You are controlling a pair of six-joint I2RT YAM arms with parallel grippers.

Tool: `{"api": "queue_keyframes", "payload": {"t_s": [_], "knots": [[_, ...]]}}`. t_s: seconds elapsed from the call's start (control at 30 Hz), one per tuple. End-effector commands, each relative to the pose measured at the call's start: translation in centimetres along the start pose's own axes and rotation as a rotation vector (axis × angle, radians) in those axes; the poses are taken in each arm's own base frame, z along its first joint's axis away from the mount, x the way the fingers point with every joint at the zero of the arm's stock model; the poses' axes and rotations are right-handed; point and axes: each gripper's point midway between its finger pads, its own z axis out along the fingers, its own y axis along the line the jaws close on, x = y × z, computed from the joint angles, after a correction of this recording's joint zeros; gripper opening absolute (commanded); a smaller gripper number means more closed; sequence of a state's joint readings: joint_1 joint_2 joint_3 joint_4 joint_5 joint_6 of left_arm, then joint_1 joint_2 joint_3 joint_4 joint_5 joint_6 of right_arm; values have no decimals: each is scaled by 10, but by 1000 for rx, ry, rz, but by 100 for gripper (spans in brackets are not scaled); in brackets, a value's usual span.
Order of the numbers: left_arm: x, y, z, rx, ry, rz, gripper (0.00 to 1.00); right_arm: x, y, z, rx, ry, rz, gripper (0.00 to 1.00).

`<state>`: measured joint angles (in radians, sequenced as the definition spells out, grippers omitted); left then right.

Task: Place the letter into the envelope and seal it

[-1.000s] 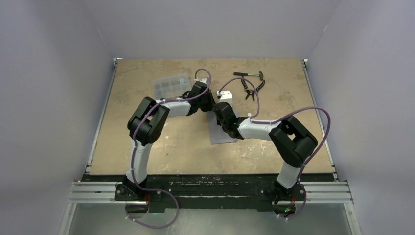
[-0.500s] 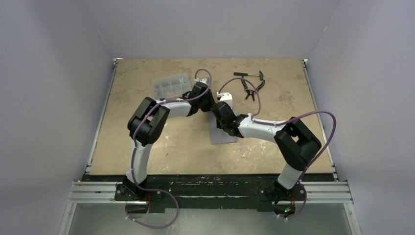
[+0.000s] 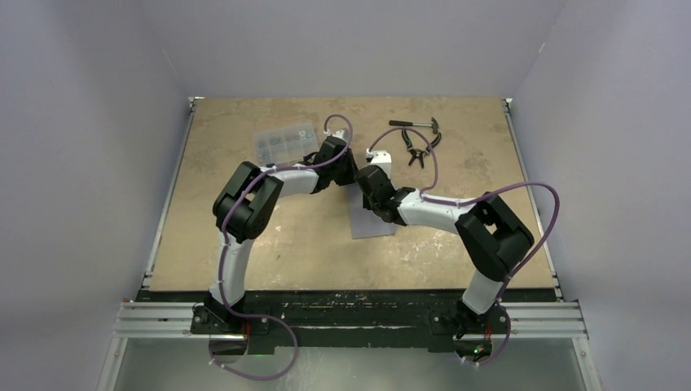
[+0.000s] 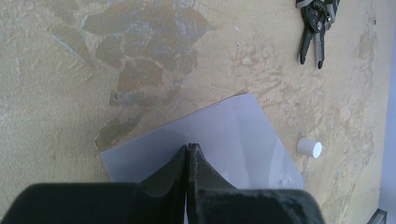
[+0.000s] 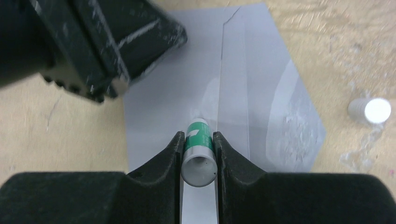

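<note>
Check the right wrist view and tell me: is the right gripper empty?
No, the right gripper clamps a green-and-white glue stick between its fingers, with the stick's far end over the envelope.

arms (image 3: 292, 179): black joints, white links | cables (image 3: 558, 205): purple, strung along each arm | claw fingers (image 5: 175, 154): black, scuffed
</note>
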<state>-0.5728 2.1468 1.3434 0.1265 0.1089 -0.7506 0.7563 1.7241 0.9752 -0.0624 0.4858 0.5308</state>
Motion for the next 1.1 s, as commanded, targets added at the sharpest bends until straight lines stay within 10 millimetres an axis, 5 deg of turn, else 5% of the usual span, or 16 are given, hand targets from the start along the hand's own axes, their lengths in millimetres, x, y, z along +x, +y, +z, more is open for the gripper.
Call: {"api": "queue_keyframes", "payload": {"t_s": [0.0,0.23,0.47,0.73,0.87,1.07], "knots": [[65,79,7,-244,166,10,0,12,-27,28,83,39,-50,0],[67,83,9,-248,175,4,0,3,-17,29,47,30,-62,0],[67,89,12,-285,175,-14,0,42,-8,-1,-75,188,-79,0],[69,92,15,-293,176,-27,0,45,-4,-25,-144,231,-83,0],[71,91,14,-284,178,-28,0,50,-10,-22,-108,243,-82,0],[72,88,15,-261,182,-30,0,41,-25,16,43,137,-83,0]]}}
